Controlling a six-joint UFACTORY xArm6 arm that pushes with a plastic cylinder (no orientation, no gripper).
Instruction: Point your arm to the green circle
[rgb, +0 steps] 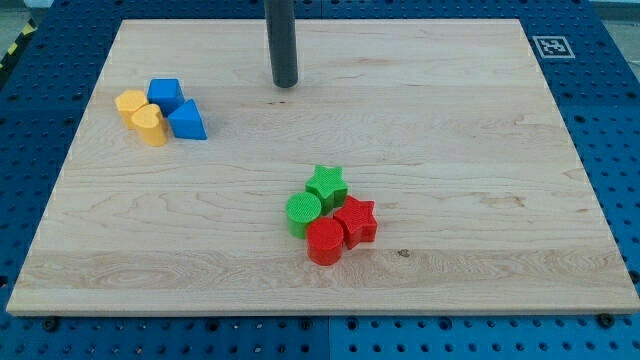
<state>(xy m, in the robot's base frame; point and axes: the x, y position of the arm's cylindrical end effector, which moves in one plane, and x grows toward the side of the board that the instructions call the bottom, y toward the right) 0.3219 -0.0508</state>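
The green circle (303, 211) is sitting on the board (470, 150), a little below its middle, at the left edge of a tight cluster of 4 blocks. The green star (326, 186) is touching it from the upper right, the red circle (324, 241) is pressing against it from the lower right, and the red star (355, 221) is lying to the right, touching both the green star and the red circle. My tip (285, 84) is resting near the view's top, slightly left of centre, well apart from the green circle and directly above it in the view; it is touching no block and, being a plain rod with nothing to open or close, is holding nothing. A second cluster of 4 is lying at the view's upper left, well apart from the tip: a blue cube (165, 94) at the top, a blue triangle (187, 121) just beneath it on the right, and 2 yellow blocks, a yellow hexagon (130, 103) and a yellow heart (151, 125), touching on the left. A marker tag (551, 45) is showing at the board's upper right corner. No containers are visible.
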